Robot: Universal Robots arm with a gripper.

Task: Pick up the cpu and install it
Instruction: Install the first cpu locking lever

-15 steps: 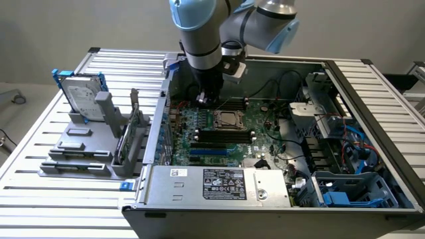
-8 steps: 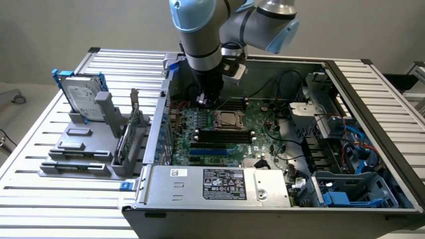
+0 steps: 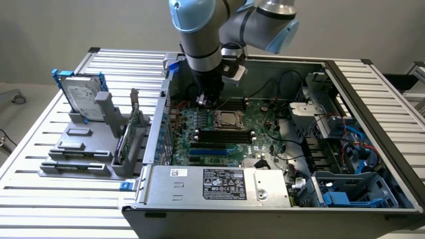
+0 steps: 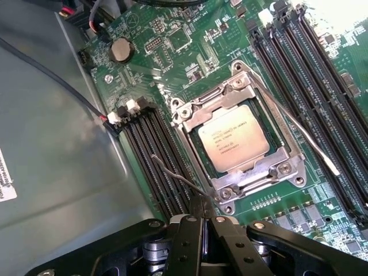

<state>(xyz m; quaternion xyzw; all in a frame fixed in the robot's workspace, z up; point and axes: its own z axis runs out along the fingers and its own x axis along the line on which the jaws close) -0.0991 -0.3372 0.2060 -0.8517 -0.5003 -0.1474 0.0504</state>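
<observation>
Claw (image 3: pixel 204 101) clenched, fingers (image 4: pixel 185 241) pressed together, nothing held between them. Lowered into the open computer case (image 3: pixel 371 94) in the upper middle of the exterior frame, above the green board (image 3: pixel 199 124). Contact between tips and board: cannot tell.

Cpu (image 4: pixel 233 138) seated flat in the socket frame (image 4: pixel 253 177), dull silver top up, lines of print across it. Near the clenched tips but apart from them. In the exterior view, just to the exterior view's right of the claw and slightly lower in the frame.

1 long bright lever (image 4: pixel 299 129) running diagonally along 1 side of the socket; 1 thinner wire lever (image 4: pixel 178 178) slanting across the other side towards the tips. Black memory slots (image 4: pixel 146 149) flanking the socket on 2 sides. Coin cell (image 4: pixel 121 50) further out on the board.

Power supply (image 3: pixel 219 184) with a black label at the lower middle of the exterior frame, inside the case.

Hard drive (image 3: pixel 83 94) in a blue frame, upright in a grey fixture (image 3: pixel 79 149) on the slatted counter (image 3: pixel 59 209), at the exterior view's left, well apart from the claw.
</observation>
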